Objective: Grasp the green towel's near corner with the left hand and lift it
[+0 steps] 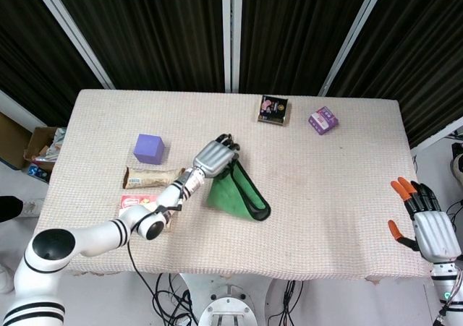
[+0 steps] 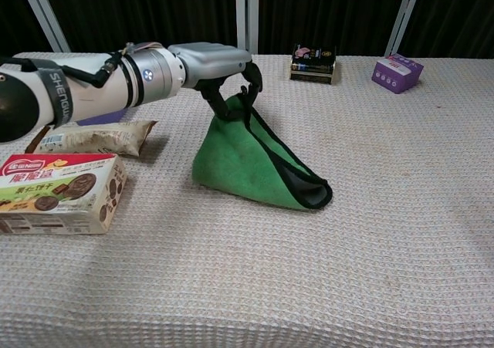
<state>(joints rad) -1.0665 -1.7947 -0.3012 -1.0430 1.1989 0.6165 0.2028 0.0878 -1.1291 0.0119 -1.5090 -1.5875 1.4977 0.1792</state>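
Observation:
The green towel (image 1: 235, 193) (image 2: 248, 163) with a black edge stands folded up into a tent shape at mid-table. My left hand (image 1: 215, 155) (image 2: 218, 64) grips its near corner and holds it raised above the cloth, over the far corner. The rest of the towel drapes down to the table (image 1: 325, 189). My right hand (image 1: 425, 221) hovers open off the table's right edge, fingers spread, holding nothing. It does not show in the chest view.
A purple cube (image 1: 149, 148), a wrapped snack bar (image 1: 150, 176) (image 2: 93, 137) and a biscuit box (image 1: 137, 204) (image 2: 58, 192) lie left of the towel. At the far edge sit a dark box (image 1: 273, 110) (image 2: 312, 61) and a small purple box (image 1: 323, 120) (image 2: 397, 72).

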